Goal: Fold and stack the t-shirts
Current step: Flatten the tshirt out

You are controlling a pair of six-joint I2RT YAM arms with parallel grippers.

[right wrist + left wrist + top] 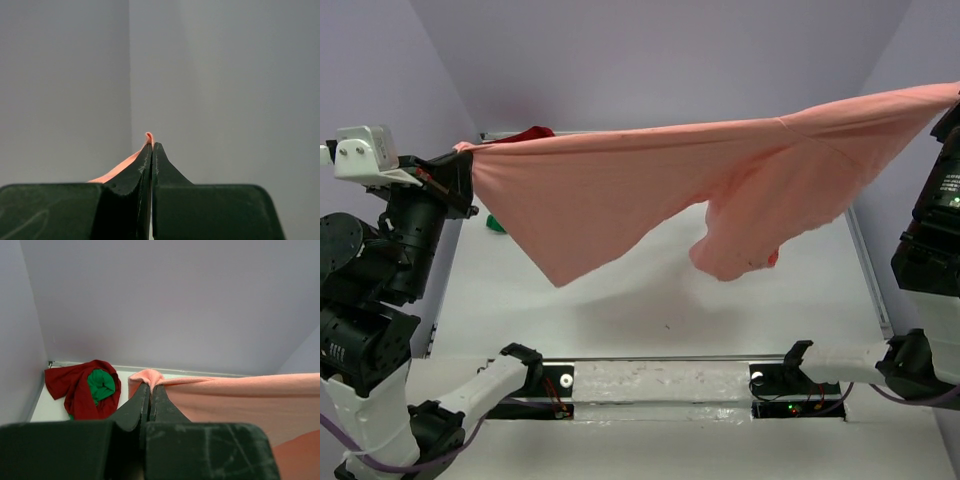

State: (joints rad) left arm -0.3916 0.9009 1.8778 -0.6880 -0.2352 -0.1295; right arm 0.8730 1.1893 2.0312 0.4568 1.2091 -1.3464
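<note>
Because the salmon-pink t-shirt (650, 180) must be spread before folding, the top view shows it stretched in the air between the left gripper (468, 165) and the right gripper (951, 100), its body sagging below both toward the table (620, 320). Left wrist view: jaws pinched fully together on a bunched corner of that cloth, with the dark red t-shirt (70, 385) and the green t-shirt (101, 384) heaped ahead and left of the fingertips, clear of the work. Right wrist view: jaws closed tight on a thin pink fold at their tips, tensioning the upper edge.
</note>
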